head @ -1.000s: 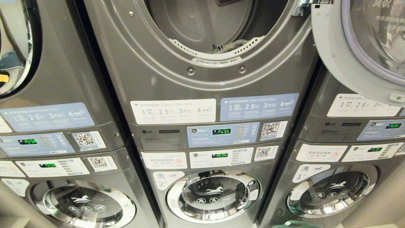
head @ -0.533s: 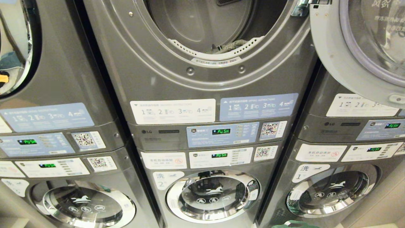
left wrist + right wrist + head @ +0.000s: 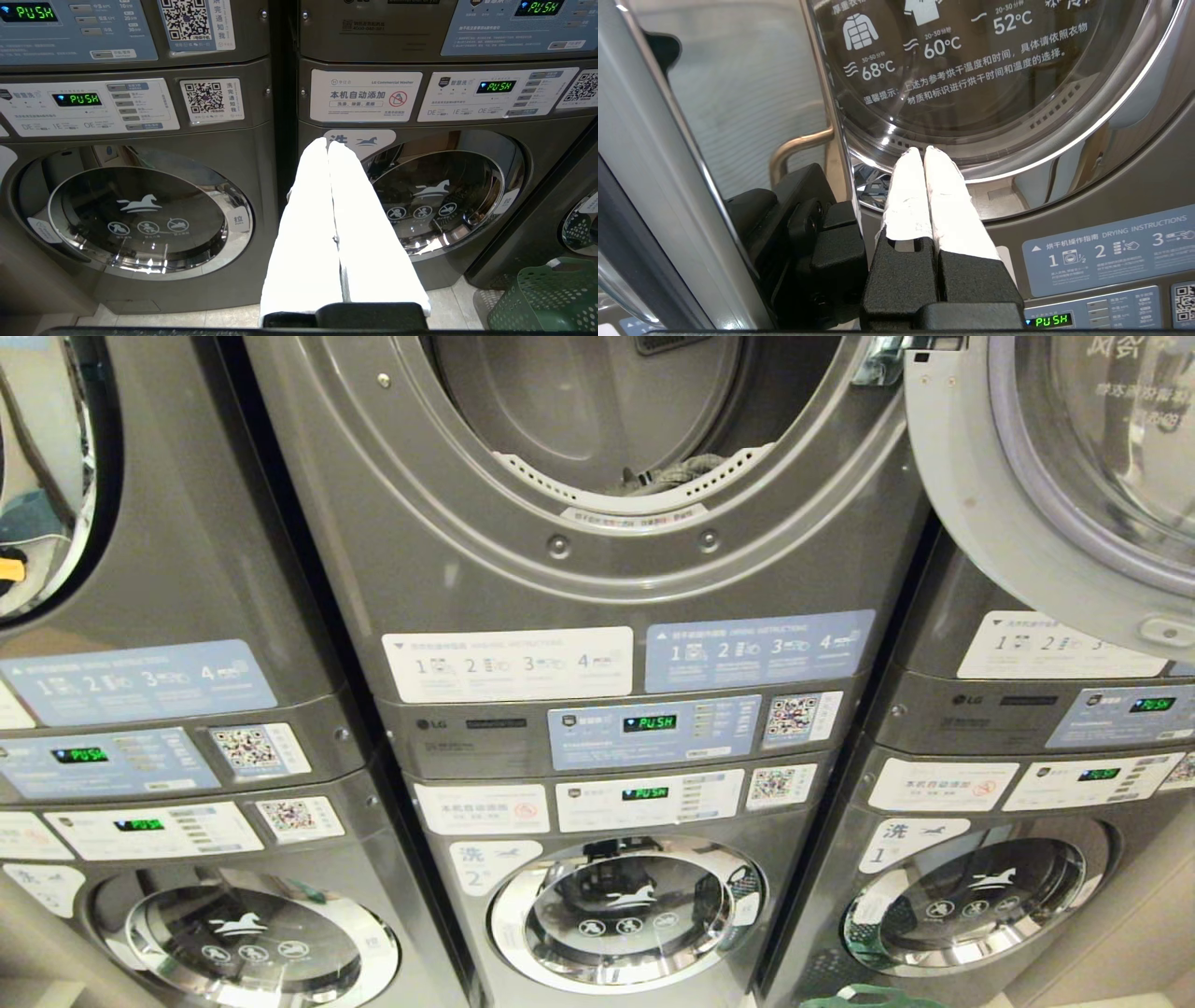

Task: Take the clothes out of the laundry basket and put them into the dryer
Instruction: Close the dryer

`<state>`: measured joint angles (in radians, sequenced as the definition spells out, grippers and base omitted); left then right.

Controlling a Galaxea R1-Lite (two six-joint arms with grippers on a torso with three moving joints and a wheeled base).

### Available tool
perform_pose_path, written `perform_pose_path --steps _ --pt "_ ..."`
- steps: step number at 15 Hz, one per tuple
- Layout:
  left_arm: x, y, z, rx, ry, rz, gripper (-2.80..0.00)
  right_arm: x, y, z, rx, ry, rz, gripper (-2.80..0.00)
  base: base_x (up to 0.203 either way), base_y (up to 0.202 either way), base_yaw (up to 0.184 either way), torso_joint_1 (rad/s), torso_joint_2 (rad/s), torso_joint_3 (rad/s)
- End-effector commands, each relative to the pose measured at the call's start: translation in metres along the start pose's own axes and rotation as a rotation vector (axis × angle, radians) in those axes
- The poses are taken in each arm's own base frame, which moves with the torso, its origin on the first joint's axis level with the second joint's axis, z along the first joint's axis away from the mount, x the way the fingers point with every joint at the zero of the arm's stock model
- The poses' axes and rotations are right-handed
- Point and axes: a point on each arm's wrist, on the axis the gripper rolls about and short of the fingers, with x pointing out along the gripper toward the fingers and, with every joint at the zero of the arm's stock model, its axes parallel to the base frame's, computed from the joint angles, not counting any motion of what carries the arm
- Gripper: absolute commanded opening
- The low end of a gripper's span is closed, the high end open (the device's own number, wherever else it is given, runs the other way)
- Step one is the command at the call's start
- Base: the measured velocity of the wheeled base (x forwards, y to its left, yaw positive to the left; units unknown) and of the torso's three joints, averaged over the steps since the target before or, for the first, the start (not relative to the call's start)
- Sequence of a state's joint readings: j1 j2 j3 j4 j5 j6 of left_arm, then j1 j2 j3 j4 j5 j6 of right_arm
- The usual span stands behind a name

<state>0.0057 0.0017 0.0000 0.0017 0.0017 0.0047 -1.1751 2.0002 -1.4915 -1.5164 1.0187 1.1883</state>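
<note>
Nearest and lowest, the green laundry basket sits on the floor to the right, in front of the right-hand stack, with only its rim peeking into the bottom edge of the head view. Whether clothes remain in it cannot be told from here. The left gripper hangs low in front of the washer door of the middle stack, its jaws pressed together on nothing.

Higher up, the right gripper is also empty, its jaws pressed together, its tips close to the glass of the neighbouring dryer's door. Just to its left stands the swung-open dryer door, seen edge-on in the right wrist view.

Farthest, the dryer in the middle stack gapes open, and a grey bundle of clothes lies just behind its perforated lip.

Judging from the empty right gripper beside the open door, the step in hand is probably either closing the door or going back down for another garment. If closing, push on the door's outer face near its free rim, sweep it leftward in a smooth arc, and make sure no fabric hangs over the lip before it latches. If fetching more, lower the arm clear of the door's edge first, then spread the jaws above the basket.
</note>
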Motion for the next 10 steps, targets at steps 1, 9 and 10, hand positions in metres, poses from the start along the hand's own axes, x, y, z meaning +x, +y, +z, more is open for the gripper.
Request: perform_pose_path --steps 1,9,10 --pt "0.0 0.0 0.0 0.0 0.0 0.001 -2.8 0.001 0.009 0.005 -0.018 0.0 0.018 -2.8 0.0 0.0 0.0 0.0 0.0 0.0" --pt "0.0 0.0 0.0 0.0 0.0 0.0 -2.8 -0.009 -0.002 -0.013 0.017 0.017 -0.031 -2.8 0.0 0.0 0.0 0.0 0.0 0.0" --pt "0.0 0.0 0.0 0.0 0.001 0.0 -2.8 -0.012 -0.001 -0.019 0.023 0.024 -0.047 -2.8 0.0 0.0 0.0 0.0 0.0 0.0"
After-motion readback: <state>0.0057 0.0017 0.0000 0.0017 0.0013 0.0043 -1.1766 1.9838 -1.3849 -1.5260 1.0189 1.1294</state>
